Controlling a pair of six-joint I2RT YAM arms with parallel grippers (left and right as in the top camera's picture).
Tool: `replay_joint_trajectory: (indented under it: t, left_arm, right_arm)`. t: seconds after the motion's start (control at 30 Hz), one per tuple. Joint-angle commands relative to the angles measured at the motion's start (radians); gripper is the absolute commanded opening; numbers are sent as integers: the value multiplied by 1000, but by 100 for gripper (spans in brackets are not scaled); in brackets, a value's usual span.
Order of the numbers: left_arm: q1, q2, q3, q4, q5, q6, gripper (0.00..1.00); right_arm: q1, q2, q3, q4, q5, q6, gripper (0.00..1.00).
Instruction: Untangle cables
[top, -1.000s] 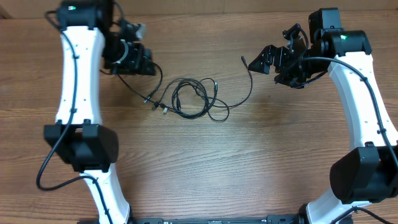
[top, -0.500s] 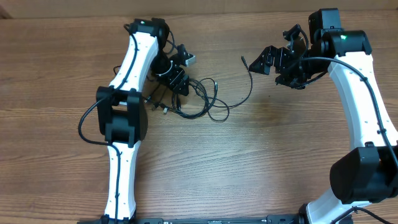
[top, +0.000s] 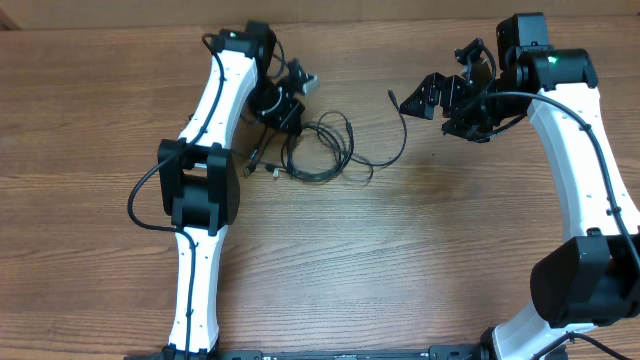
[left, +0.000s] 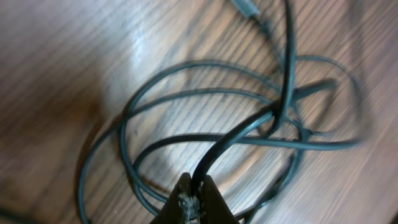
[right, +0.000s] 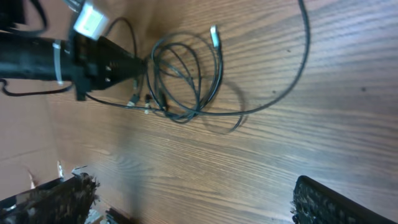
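Your table (top: 420, 260) is brown wood-grain board, with a pale strip along its far edge. The cables (top: 322, 152) lie looped on it at the far middle, nearer your left arm. Your left gripper (left: 191, 196) is pinched on one strand. Your right gripper (top: 432, 108) hangs spread wide, a cable end just beside it. The white tag (right: 92, 22) on the left wrist is too blurred to read.

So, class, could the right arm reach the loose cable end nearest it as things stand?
Probably yes. The loose cable end shows just beside the right gripper, with only bare table between them, and its jaws look open. The left gripper is shut on the coil, well aside.
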Motion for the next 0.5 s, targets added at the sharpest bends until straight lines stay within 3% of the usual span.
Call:
replay_joint_trajectory:
  t: [0.0,0.13,0.47]
  left_arm:
    - [15,-171,232,-18,92,-182,4]
    - [7,-329,330,-16,92,-220,4]
    - [-2,-574,331,-41,96,-335,4]
  right_arm:
    - [-3,-20,16,19,-79,-35,100]
    - [0,-20,16,29,-90,-35,100]
    - [2,-20,16,29,-93,-34,100]
